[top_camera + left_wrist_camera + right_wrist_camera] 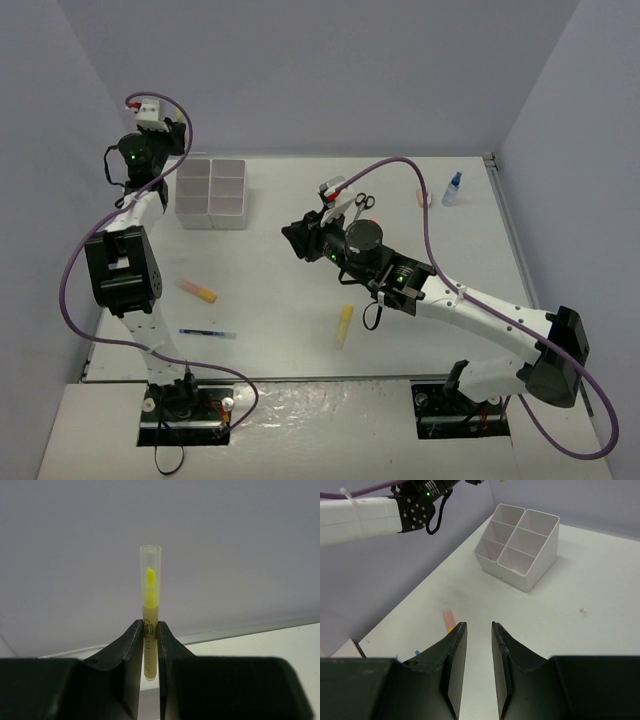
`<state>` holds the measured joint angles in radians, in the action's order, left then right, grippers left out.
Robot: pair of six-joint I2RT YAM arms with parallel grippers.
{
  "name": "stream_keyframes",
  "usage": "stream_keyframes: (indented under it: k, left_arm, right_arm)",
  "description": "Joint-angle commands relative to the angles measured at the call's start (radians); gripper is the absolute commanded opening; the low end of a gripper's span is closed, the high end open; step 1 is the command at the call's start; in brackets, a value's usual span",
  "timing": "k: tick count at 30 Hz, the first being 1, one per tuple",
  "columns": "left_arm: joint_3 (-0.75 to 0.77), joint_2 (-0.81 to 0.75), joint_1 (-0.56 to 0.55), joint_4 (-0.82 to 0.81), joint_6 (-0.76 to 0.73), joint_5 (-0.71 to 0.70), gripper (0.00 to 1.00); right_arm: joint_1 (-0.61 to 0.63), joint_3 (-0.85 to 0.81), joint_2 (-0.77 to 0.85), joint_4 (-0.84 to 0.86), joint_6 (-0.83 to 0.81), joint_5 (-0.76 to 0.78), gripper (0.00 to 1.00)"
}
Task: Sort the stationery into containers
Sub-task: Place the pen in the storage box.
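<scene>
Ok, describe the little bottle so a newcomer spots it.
Start at the far right corner of the table. The bottle sits near the right edge, right of a pink piece. Only it has a blue cap on a pale body.

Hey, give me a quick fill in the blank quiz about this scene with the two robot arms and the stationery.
1. The left gripper is shut on a ___ highlighter.
2. The right gripper is open and holds ___.
3. The white organizer has ___ compartments.
4. On the table, the blue-capped bottle stands at the far ___ side.

Answers: yellow; nothing; six; right.
</scene>
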<state>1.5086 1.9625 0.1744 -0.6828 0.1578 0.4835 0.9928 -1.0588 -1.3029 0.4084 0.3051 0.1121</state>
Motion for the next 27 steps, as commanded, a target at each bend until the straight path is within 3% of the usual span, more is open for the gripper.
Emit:
stream_keyframes:
  k: [1,8,27]
  left_arm:
    - [0.002,0.013,0.007,-0.339,0.012,0.078,0.00]
    - [-0.144,0.054,0.006,-0.467,-0.075,0.093,0.00]
    - [-0.199,0.140,0.008,-0.510,-0.041,0.054,0.00]
  right_arm:
    - [0.003,-0.052,0.010,0.084,-0.022,0.058,0.24]
    - [-0.006,-0.063,0.003,0.071,-0.038,0.073,0.24]
    - [-0.016,-0.059,0.023,0.042,-0.046,0.086,0.24]
